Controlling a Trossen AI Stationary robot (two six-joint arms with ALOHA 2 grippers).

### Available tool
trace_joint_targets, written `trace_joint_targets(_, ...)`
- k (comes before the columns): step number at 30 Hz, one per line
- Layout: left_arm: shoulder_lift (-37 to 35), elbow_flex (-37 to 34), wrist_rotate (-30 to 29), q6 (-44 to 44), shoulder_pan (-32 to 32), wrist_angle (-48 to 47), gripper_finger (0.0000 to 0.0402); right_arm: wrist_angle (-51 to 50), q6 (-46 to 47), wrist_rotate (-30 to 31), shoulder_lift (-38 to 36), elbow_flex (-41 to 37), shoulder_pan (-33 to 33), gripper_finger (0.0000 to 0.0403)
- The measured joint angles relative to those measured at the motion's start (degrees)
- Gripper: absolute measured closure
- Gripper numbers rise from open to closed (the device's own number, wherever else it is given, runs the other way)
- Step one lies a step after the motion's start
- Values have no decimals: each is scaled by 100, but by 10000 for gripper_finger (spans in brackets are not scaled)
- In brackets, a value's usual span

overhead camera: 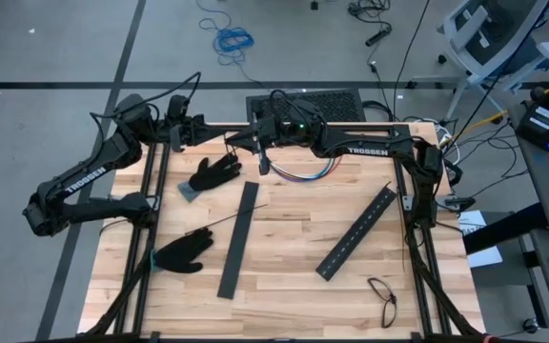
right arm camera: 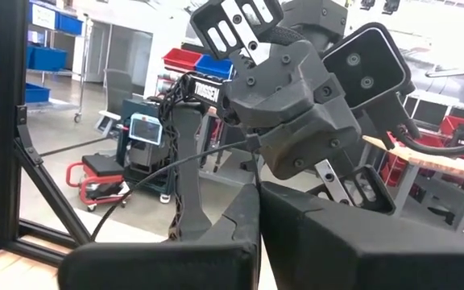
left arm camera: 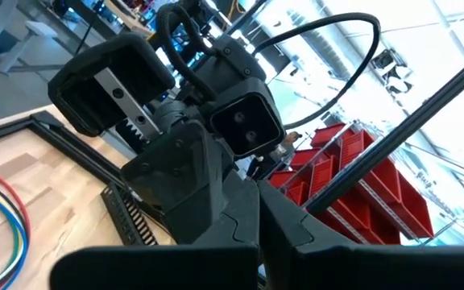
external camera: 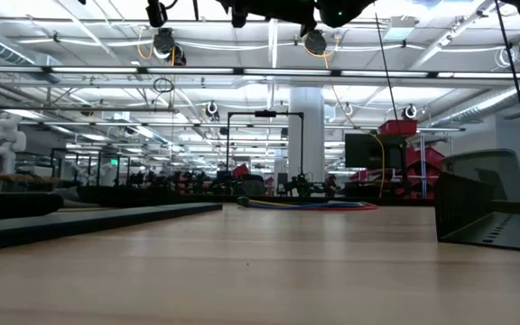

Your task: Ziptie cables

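I hold both grippers, left gripper (overhead camera: 215,131) and right gripper (overhead camera: 258,143), fingers together, tip to tip. The bundle of thin coloured wire cables (overhead camera: 305,172) lies just beyond the right gripper, nearer that arm.

Dark arms (overhead camera: 84,176) — white TROSSEN lettering, black cables.
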Motion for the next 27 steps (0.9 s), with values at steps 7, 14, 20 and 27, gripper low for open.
trace_joint_targets(7, -27, -2, -78, -43, 0, 41, 401, -2, 324, 2, 0, 0, 2, 403)
trace_joint_targets(14, -28, -2, -184, -16, 2, 106, 401, -50, 583, -30, 0, 0, 0, 403)
trace_joint_targets(20, -28, -2, -181, -15, 4, 107, 401, -76, 767, -142, 0, 0, 0, 403)
trace_joint_targets(27, -28, 19, -184, 12, 46, 95, 402, -179, 819, -144, 0, 0, -9, 403)
